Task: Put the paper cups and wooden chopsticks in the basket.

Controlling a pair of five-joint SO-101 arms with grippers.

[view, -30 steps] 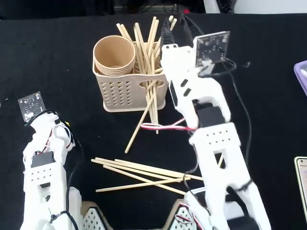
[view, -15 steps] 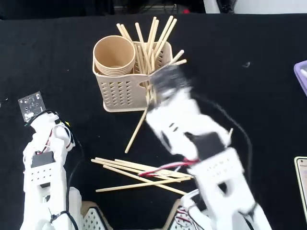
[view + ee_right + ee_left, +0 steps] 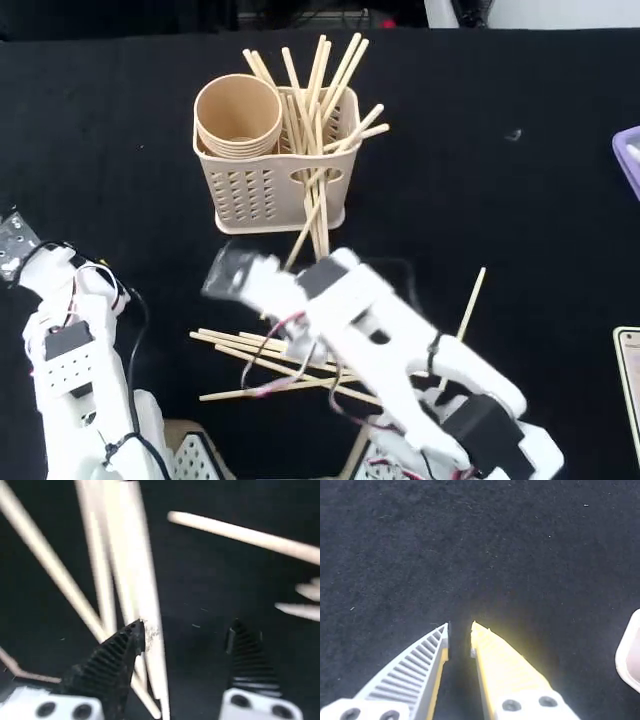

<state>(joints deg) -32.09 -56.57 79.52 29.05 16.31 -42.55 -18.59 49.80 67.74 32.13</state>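
Right claw (image 3: pixel 186 627) has swung from the basket (image 3: pixel 262 190) back to the near tabletop (image 3: pixel 540 220); its jaws stand apart, empty, over the loose chopsticks (image 3: pixel 262 347); left claw (image 3: pixel 459 628) nearly together, empty, at near left; paper cups (image 3: pixel 238 112) stacked in the basket's left compartment, standing chopsticks (image 3: pixel 318 85) in its right; task judged well advanced; the near bundle, a stray stick (image 3: pixel 470 305) at right and some leaning outside the basket remain.
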